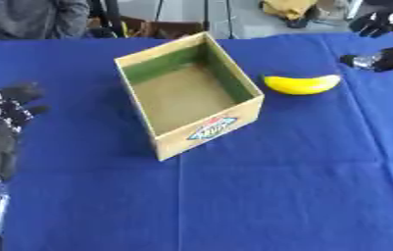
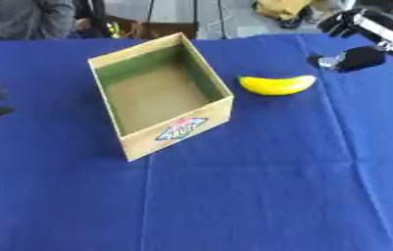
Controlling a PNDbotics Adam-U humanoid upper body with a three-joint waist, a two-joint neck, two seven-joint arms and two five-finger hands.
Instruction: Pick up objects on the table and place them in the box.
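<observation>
An open cardboard box (image 1: 213, 128) with a printed label on its front wall stands on the blue tablecloth, left of centre; nothing shows inside it. A yellow banana (image 1: 301, 84) lies on the cloth just to the right of the box. My right hand (image 2: 360, 57) hovers at the upper right, open, beyond and to the right of the banana and apart from it. At the left edge my left hand (image 1: 2, 113) hovers open with its fingers roughly level, well clear of the box.
The blue cloth (image 1: 259, 196) covers the whole table, with wide room in front of the box. The table's far edge runs just behind the box. Past it are dark furniture and a yellowish bundle (image 1: 287, 7) on the floor.
</observation>
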